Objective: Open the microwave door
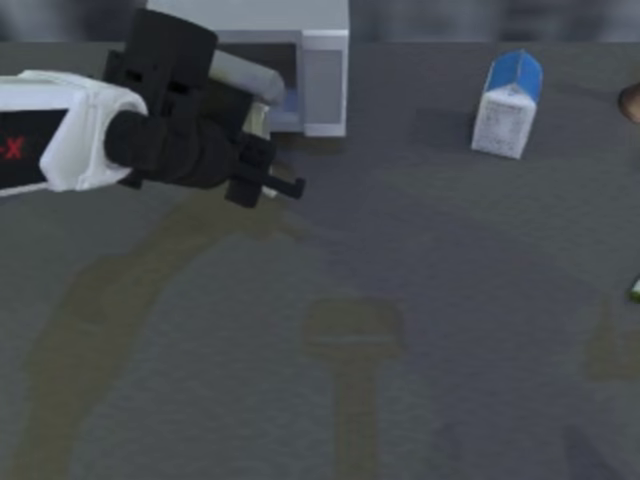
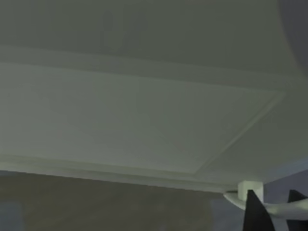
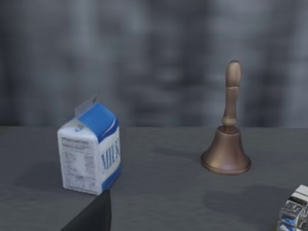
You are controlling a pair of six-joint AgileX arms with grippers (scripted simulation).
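1. Swinging outward from the microwave [image 1: 300,45] at the table's far edge, the microwave door [image 1: 245,75] stands partly ajar.
2. Left gripper [image 1: 268,180] sits by the door's free edge; the left wrist view shows its fingertips [image 2: 255,211] straddling the white bar handle [image 2: 250,190], apparently clamped on it for pulling.
3. Right gripper is out of view; a milk carton [image 1: 508,105] stands well apart.

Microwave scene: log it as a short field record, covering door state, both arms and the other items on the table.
microwave: far edge of table, left of centre
microwave door: swung partly open
left gripper: in front of the microwave, at the door handle
right arm: not visible in the top view
milk carton: upright, right of the microwave
bell: upright, beyond the carton to the right
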